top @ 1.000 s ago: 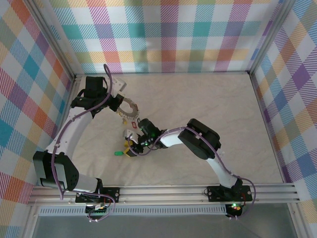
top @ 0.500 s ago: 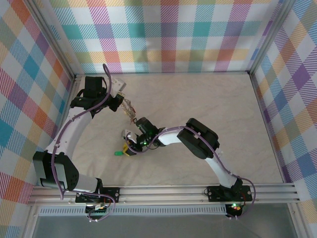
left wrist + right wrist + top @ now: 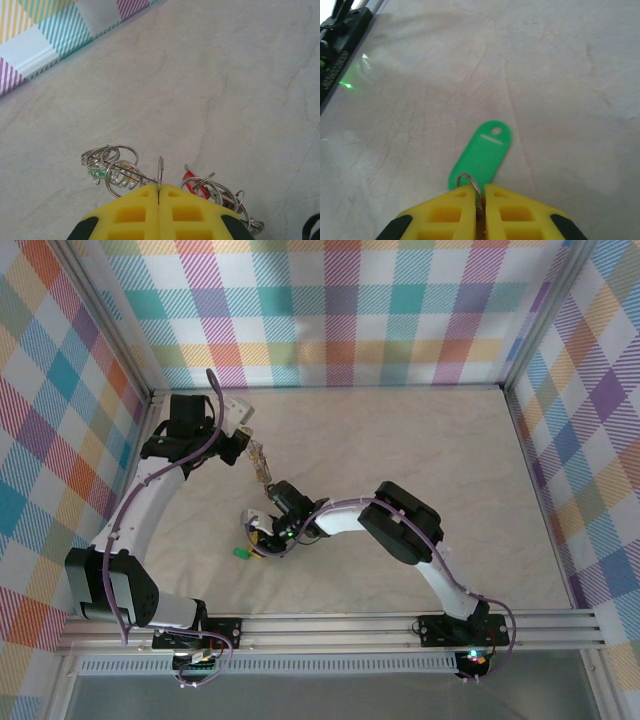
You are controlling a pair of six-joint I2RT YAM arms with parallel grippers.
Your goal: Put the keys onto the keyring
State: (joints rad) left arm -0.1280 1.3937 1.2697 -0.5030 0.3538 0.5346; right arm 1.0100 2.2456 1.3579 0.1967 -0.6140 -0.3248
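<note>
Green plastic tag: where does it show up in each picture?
Top external: green tag left of centre, beside the right gripper.
Right wrist: centre, its ring pinched in that gripper's shut jaws.
Left wrist: faces the keyring, in the left gripper.
Shared landmark: the pale marbled tabletop.

Thin wire keyring (image 3: 160, 172) is standing edge-on, bottom centre of the left wrist view, with small rings (image 3: 112, 170) and a red tag (image 3: 188, 179) bunched either side. Green tag (image 3: 482, 150) lies flat, lower middle of the right wrist view.
</note>
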